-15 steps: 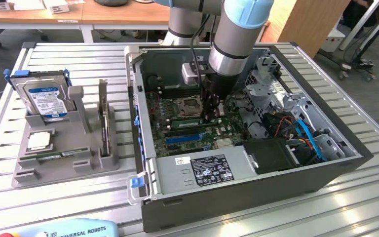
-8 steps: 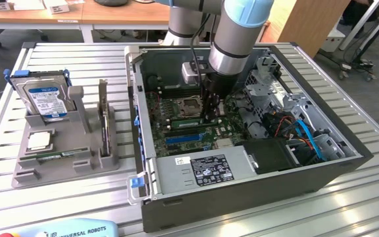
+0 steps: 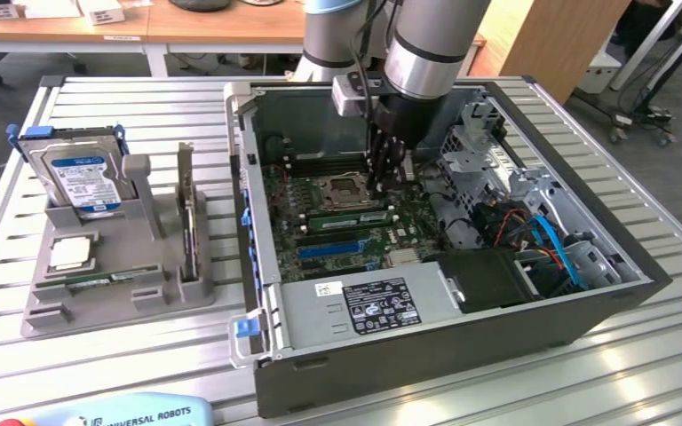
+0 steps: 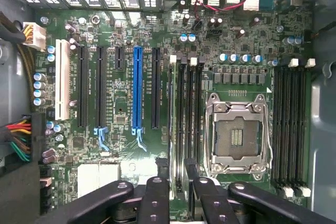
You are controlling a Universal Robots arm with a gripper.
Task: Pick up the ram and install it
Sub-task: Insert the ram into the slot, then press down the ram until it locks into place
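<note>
Your gripper (image 4: 180,183) stands jaws apart and empty, directly over the ram (image 3: 344,216), apparently seated lengthwise alongside the CPU socket (image 3: 344,188).

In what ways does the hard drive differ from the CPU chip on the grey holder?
The hard drive is much larger than the CPU chip. The hard drive stands nearly upright on its edge, while the CPU chip lies flat. The hard drive bears a blue label, while the CPU chip shows a plain silver top. Both sit in the same holder, outside the case.
</note>
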